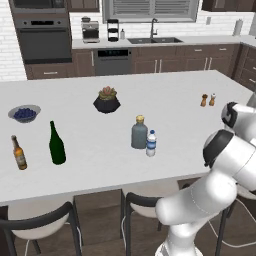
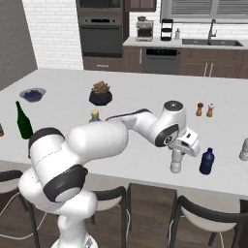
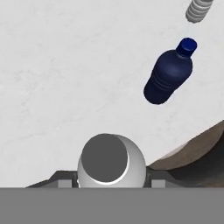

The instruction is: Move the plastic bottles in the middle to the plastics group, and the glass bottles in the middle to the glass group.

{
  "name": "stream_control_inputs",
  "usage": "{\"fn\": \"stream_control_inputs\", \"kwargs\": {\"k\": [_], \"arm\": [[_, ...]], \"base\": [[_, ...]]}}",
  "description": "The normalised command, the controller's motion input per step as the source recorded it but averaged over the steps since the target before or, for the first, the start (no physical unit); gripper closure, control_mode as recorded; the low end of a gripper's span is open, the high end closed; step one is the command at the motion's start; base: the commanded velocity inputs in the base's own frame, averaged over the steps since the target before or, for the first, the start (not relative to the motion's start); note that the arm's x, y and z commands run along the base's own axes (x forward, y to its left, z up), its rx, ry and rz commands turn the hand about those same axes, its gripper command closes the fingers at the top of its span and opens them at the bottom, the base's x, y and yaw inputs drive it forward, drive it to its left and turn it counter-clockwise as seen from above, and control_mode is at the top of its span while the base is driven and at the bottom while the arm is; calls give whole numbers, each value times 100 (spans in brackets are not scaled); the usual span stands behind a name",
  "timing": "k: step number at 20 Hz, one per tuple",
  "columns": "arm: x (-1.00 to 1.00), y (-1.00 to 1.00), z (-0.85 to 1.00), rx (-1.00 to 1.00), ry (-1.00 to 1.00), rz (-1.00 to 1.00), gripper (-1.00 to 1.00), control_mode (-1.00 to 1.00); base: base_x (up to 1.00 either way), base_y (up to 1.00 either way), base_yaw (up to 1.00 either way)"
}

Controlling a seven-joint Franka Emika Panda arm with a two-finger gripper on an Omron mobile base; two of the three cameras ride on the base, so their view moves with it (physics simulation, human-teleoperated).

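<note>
Directly beneath the wrist camera, the grey cap of a greyish plastic bottle (image 3: 107, 161) is seen between the dark tips of the hand (image 3: 107, 183), which is closed narrowly on it; in the right base view the same bottle (image 2: 176, 161) is held upright at the near edge of the white counter (image 2: 126, 150), with its base on or just above the surface, which cannot be told. Just beside it stands the dark blue bottle (image 2: 207, 161) of the plastics group, so this delivery is judged nearly finished, with only the release left. A pale ribbed bottle (image 2: 244, 150) is seen further along at the right edge. Two middle items are not yet sorted: the blue-labelled water bottle (image 1: 151, 143) and the squat grey-blue glass bottle (image 1: 139, 132) stand touching or nearly so at the counter's centre. The glass group, a green wine bottle (image 1: 56, 144) and a brown beer bottle (image 1: 19, 153), is well apart to the left. Further back are found a potted succulent (image 1: 106, 100), a bowl of blueberries (image 1: 24, 113) and two small shakers (image 1: 208, 100). Nothing lies in the path between the middle and either group; the closeness of the two remaining bottles is judged the main hindrance.
</note>
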Motion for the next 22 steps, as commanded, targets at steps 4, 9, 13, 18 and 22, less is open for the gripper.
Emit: {"fn": "stream_control_inputs", "kwargs": {"k": [4,9,13,18,22], "arm": [[12,-12,-2,0,-2,0,100,-100],[14,-30,0,0,0,0,100,-100],[10,-41,0,0,0,0,100,-100],[3,-18,0,0,-2,0,100,-100],[0,0,-1,0,-8,2,100,-100]], "base": [[0,0,0],[0,0,0],[0,0,0],[0,0,0],[0,0,0]]}}
